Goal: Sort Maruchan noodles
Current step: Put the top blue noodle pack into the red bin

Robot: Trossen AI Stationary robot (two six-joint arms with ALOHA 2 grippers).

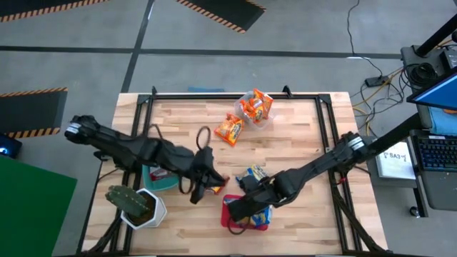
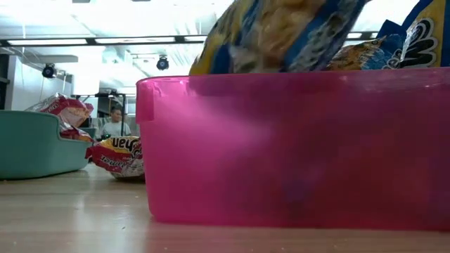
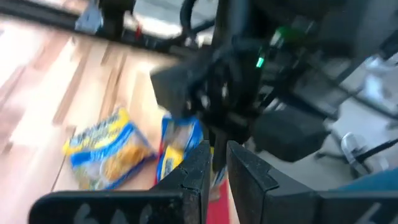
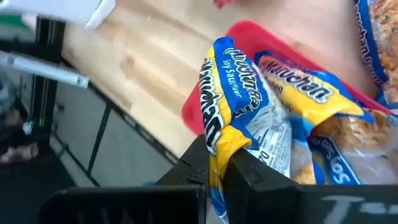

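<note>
My right gripper (image 1: 240, 207) (image 4: 217, 165) is shut on a blue-and-yellow Maruchan packet (image 4: 239, 93) over the red bin (image 1: 232, 223) (image 2: 281, 154), where other blue-and-yellow packets (image 4: 323, 118) lie. One more blue-and-yellow packet (image 1: 253, 173) (image 3: 106, 149) lies flat on the table beside that bin. My left gripper (image 1: 203, 181) (image 3: 216, 158) hovers between the teal bin (image 1: 161, 180) and the red bin, fingers together and holding nothing. A red-and-yellow packet (image 1: 215, 188) (image 2: 119, 154) lies by its tip. Orange packets (image 1: 255, 107) sit in the clear bin, and one (image 1: 228, 129) lies beside it. My right gripper pinches the blue-and-yellow packet by one crinkled end (image 4: 219, 146) between its two fingers. The rest of the packet reaches out ahead of the fingers over the red bin's rim (image 4: 249, 31). In the low view it (image 2: 281, 28) shows above the bin's wall.
A potted cactus (image 1: 134, 203) stands at the near left corner, close to my left arm. The teal bin (image 2: 31, 144) holds a red-and-silver packet (image 2: 67, 109). Bare wood lies across the table's middle and right. A person (image 2: 114, 123) is in the room beyond.
</note>
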